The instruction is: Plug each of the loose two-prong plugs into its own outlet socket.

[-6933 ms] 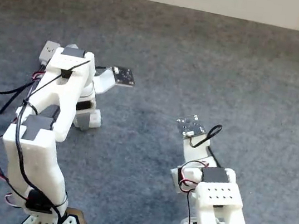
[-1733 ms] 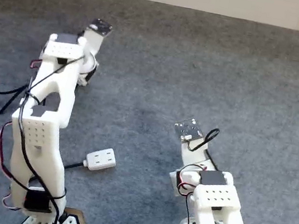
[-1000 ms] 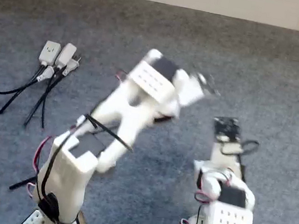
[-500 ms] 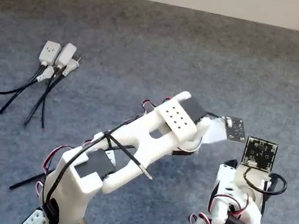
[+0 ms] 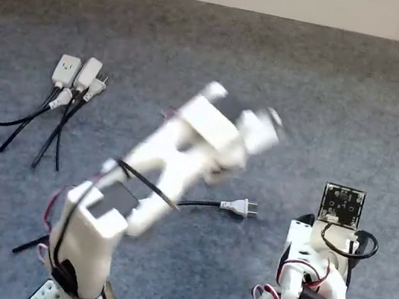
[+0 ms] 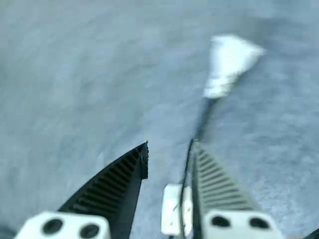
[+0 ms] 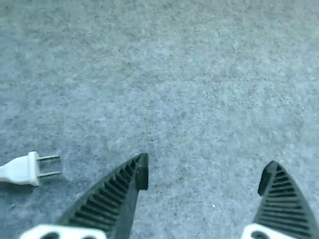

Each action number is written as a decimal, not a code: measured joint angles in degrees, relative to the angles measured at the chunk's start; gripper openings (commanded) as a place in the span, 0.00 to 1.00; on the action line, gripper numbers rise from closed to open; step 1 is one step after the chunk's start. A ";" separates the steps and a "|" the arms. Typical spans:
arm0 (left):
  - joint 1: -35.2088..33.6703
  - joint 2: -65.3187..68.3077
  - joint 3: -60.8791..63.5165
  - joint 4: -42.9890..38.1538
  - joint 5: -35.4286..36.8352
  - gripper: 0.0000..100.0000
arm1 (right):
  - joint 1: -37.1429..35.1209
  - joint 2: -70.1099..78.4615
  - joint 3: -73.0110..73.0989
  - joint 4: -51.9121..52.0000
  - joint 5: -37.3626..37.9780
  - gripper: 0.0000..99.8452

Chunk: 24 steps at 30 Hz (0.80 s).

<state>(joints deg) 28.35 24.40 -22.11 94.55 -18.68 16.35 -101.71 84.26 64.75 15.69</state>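
A loose white two-prong plug (image 5: 240,207) on a black cord lies on the grey carpet mid-table, prongs pointing toward the right arm. The right wrist view has this plug (image 7: 25,169) off to one side of my right gripper (image 7: 205,164), which is open and holds nothing. My left arm is blurred, its gripper (image 5: 264,121) raised beyond the plug. In the left wrist view my left gripper (image 6: 169,149) is open, with a blurred white plug (image 6: 229,59) ahead of it and its cord running along one finger. A white outlet socket (image 5: 66,69) lies far left.
Beside the far-left socket lie a second white connector (image 5: 89,73) and a small plug (image 5: 96,89), their black cords (image 5: 23,123) trailing toward the front left. A wall edge runs along the back. Grey carpet covers the table.
The left arm has swung up and back from beside the right arm, uncovering the plug on the carpet mid-table. The right arm has risen and turned.
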 measured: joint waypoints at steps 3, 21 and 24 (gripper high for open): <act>-10.37 0.00 -7.38 3.43 6.33 0.10 | -3.78 0.09 0.00 0.00 1.49 0.34; -49.76 -6.95 7.30 0.70 1.76 0.02 | -35.43 66.37 -49.32 12.92 21.19 0.21; -50.99 -15.03 19.16 -5.80 -0.09 0.02 | -40.53 78.95 -55.03 14.68 25.41 0.13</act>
<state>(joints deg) -22.64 9.36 -2.95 88.75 -18.77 -24.18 -22.77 29.23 79.43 41.10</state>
